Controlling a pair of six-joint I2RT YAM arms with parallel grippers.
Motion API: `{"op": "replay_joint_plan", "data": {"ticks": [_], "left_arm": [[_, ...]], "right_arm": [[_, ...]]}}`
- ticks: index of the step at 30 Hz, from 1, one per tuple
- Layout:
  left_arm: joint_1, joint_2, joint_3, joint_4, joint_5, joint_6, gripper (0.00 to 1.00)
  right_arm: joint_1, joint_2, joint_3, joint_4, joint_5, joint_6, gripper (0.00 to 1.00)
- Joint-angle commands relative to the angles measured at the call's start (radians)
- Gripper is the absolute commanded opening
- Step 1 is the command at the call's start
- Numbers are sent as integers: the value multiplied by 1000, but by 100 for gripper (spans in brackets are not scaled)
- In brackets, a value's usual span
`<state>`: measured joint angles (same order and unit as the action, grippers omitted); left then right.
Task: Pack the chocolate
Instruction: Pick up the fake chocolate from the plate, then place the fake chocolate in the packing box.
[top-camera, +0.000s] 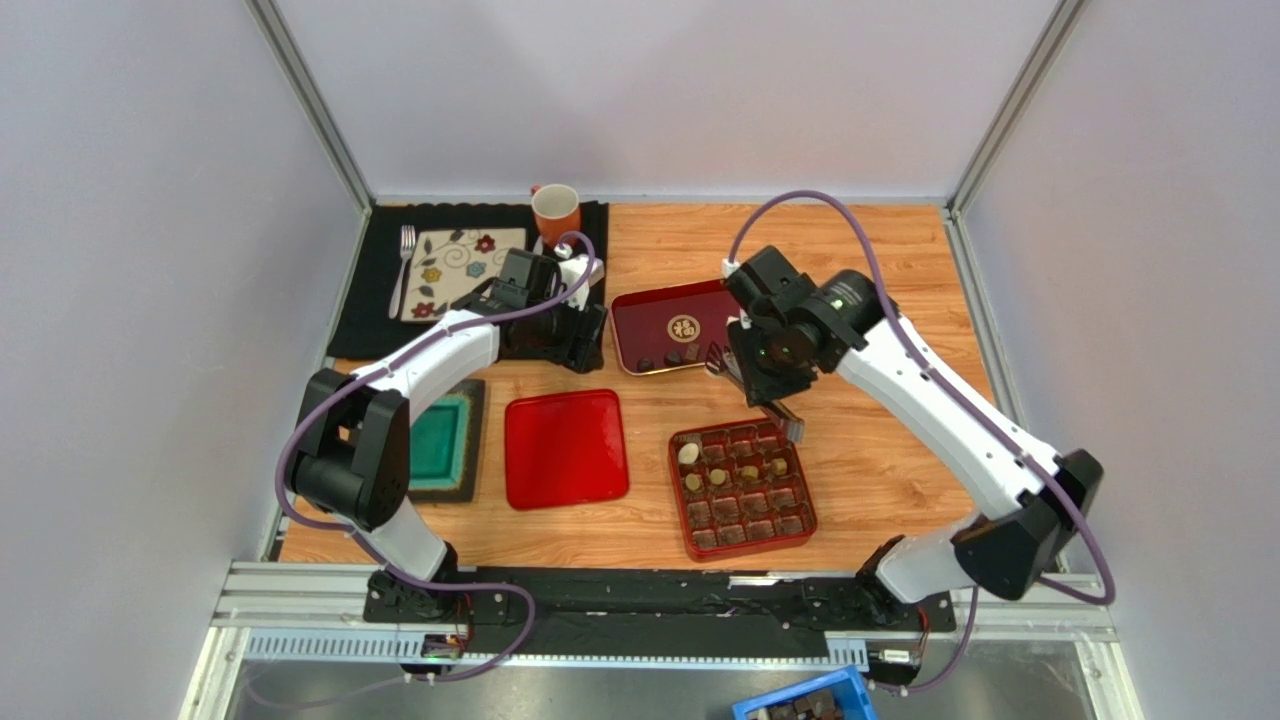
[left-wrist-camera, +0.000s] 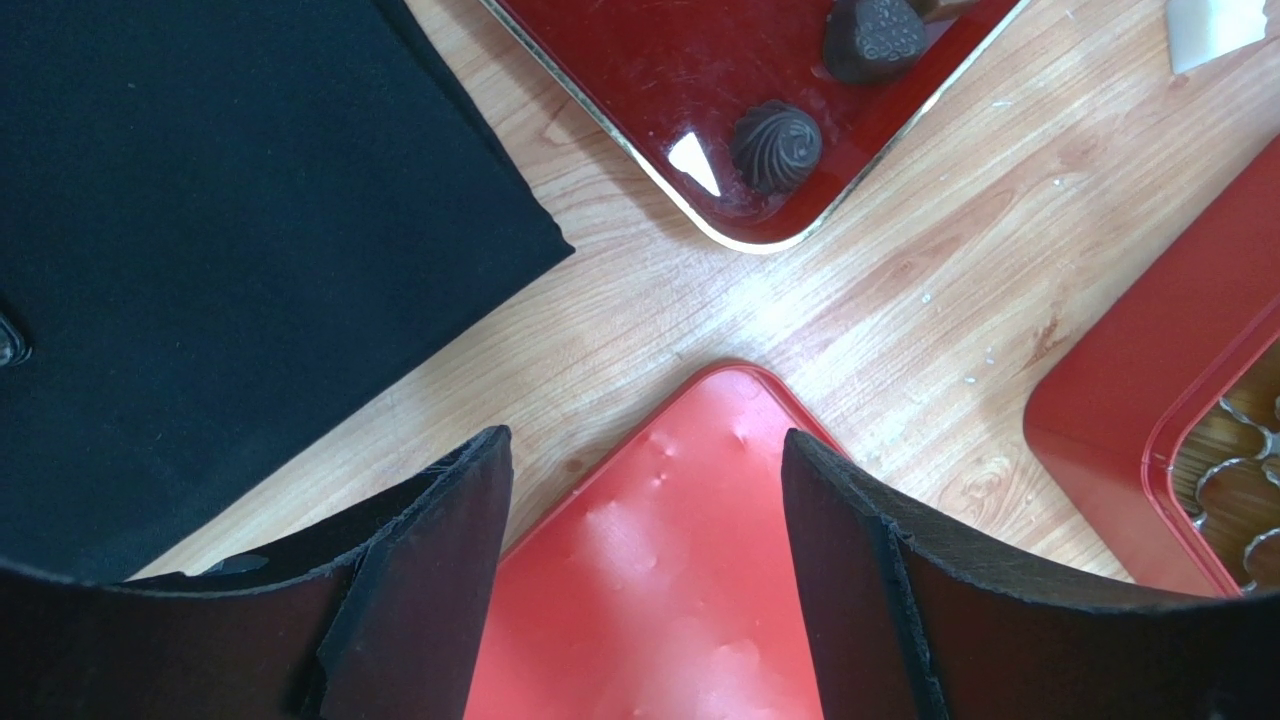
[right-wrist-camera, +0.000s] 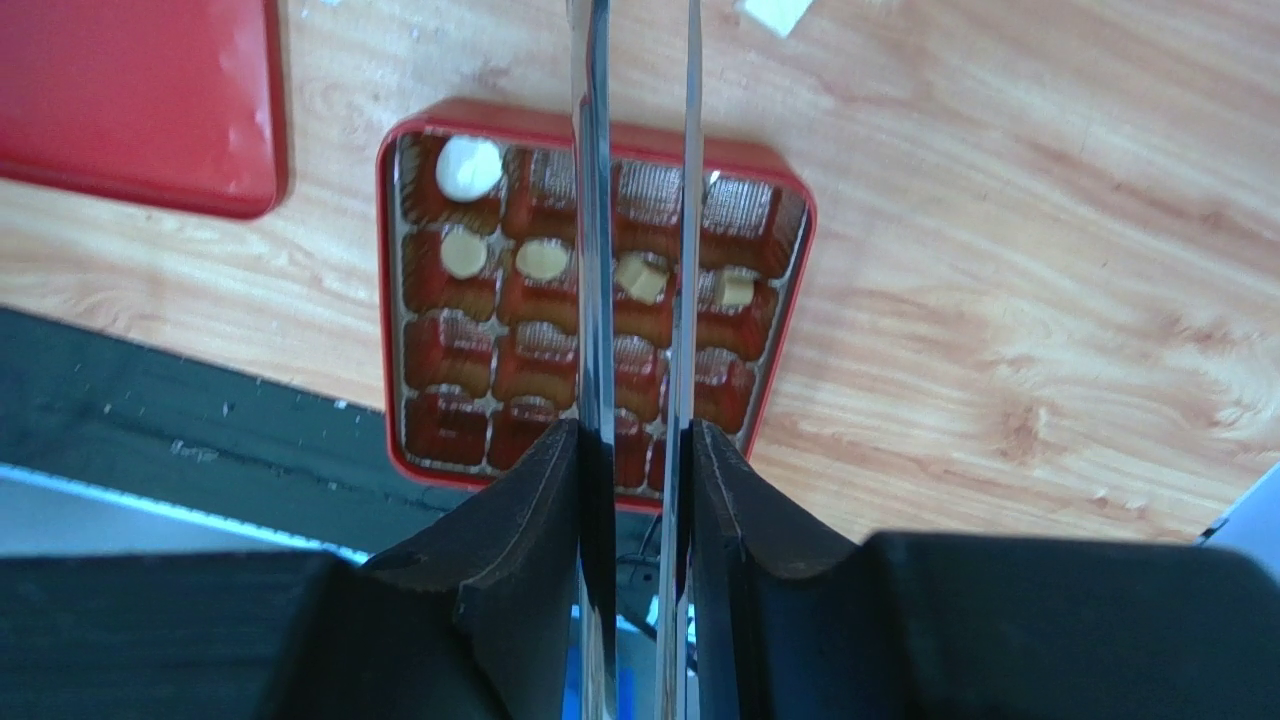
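A black mat (left-wrist-camera: 226, 225) lies at the far left. The left gripper (left-wrist-camera: 643, 480) hangs over a corner of the red lid (top-camera: 567, 447), its fingers spread wide and holding nothing. Past the lid, dark chocolates (left-wrist-camera: 777, 146) sit along the near edge of the tray (top-camera: 639, 323). The right gripper (right-wrist-camera: 639, 450) pinches metal tongs (right-wrist-camera: 591, 180), and the blades reach out over the box (right-wrist-camera: 496, 120). In the box, a white piece (right-wrist-camera: 469, 167) fills a corner cell and four cream pieces (right-wrist-camera: 543, 260) line the next row. The other cells look brown but are empty.
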<state>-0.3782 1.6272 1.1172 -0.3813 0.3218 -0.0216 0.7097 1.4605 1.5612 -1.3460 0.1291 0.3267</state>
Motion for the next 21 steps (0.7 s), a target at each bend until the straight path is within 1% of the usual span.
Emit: {"op": "replay_joint_plan", "data": {"ticks": [1,13,18,19,21], "left_arm": [[5,-30,24,-8,-9,-15,75],[5,-24,26,-30,-17,6,75],[5,-21,26,-33,-18,11,75],[5,-23,26,-31,-18,11,75],[5,-23,26,-33,-17,8,75]], "right_arm": [[14,-117,-35,-64,-42,60,31],[56,-224,-148,-108,-114,129,32],[80,-258,-177,-131,-114,153,32],[82,-262,-187,-131,-146,156,32],[85,-275,-197,-134,-152,163,32]]}}
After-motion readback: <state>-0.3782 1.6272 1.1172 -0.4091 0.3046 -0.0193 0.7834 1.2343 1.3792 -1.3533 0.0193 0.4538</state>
